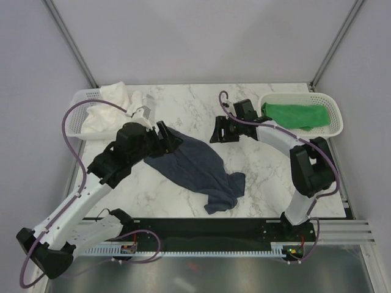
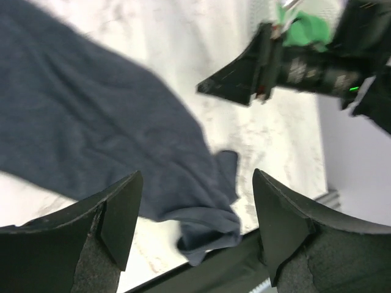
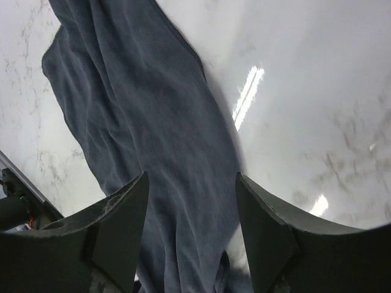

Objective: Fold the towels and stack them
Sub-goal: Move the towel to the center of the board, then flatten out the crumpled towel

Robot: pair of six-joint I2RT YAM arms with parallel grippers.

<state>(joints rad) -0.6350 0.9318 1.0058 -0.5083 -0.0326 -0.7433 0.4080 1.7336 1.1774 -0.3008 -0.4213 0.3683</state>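
Now the blue towel [image 1: 195, 168] lies crumpled on the table [image 1: 183, 101], its long axis running far-left to near-right. The left gripper [image 1: 170, 138] hangs open at its far-left end. The right gripper [image 1: 218, 130], also open and empty, sits just right of that end.

A white marble-patterned counter [image 1: 183, 104] with grey veins fills the middle. Plain pale grey walls [image 1: 201, 36] close in the far side, left and right, with slanted aluminium posts [image 1: 70, 39] in the far corners. A bright streak of light [image 3: 247, 97] glares on the glossy stone.
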